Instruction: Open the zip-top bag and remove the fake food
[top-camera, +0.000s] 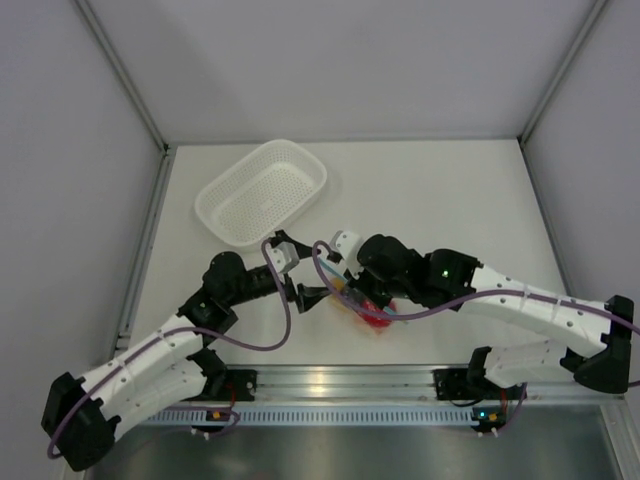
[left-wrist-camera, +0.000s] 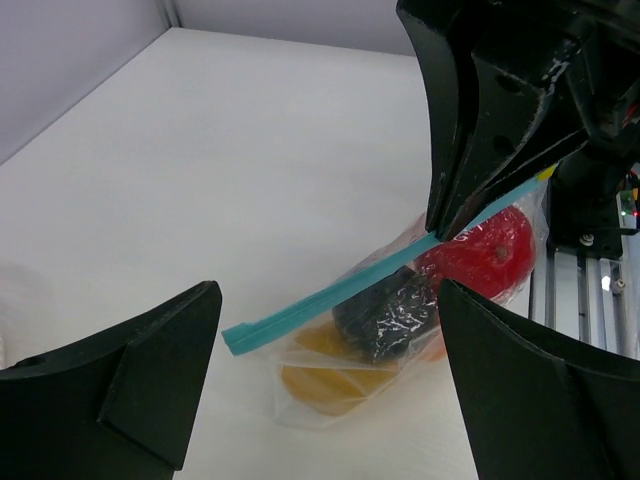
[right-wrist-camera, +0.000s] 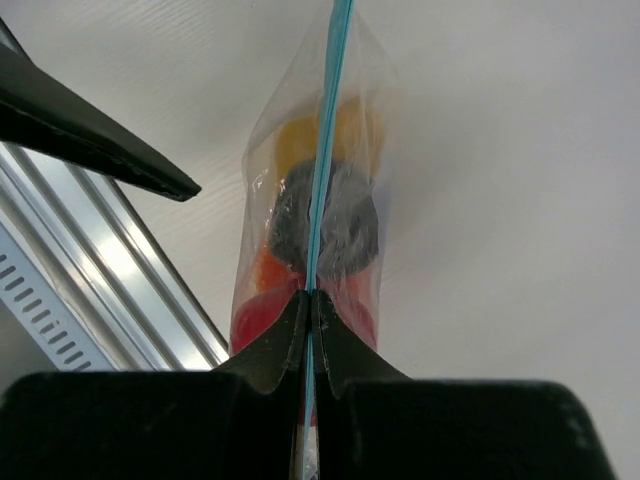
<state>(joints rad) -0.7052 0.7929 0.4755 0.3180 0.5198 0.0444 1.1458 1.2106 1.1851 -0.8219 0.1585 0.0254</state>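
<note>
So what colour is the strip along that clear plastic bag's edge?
Light teal-blue; the zip strip shows best in the left wrist view.

From above, the right arm (top-camera: 440, 275) covers most of the zip-top bag (top-camera: 383, 324). Only yellow, dark and red parts show, and the fake food (top-camera: 370, 313) inside can be told piece from piece. In the left wrist view the right hand (left-wrist-camera: 440, 232) hides part of the middle of the zip strip (left-wrist-camera: 320, 296). The dark piece (left-wrist-camera: 385, 312) overlaps the yellow-orange piece (left-wrist-camera: 320, 375), and the lower edge cuts off the fingers (left-wrist-camera: 130, 390) of the left hand (left-wrist-camera: 328, 290). In the right wrist view the strip runs off the top edge, and the red piece (right-wrist-camera: 252, 324) sits half behind the right hand.
</note>
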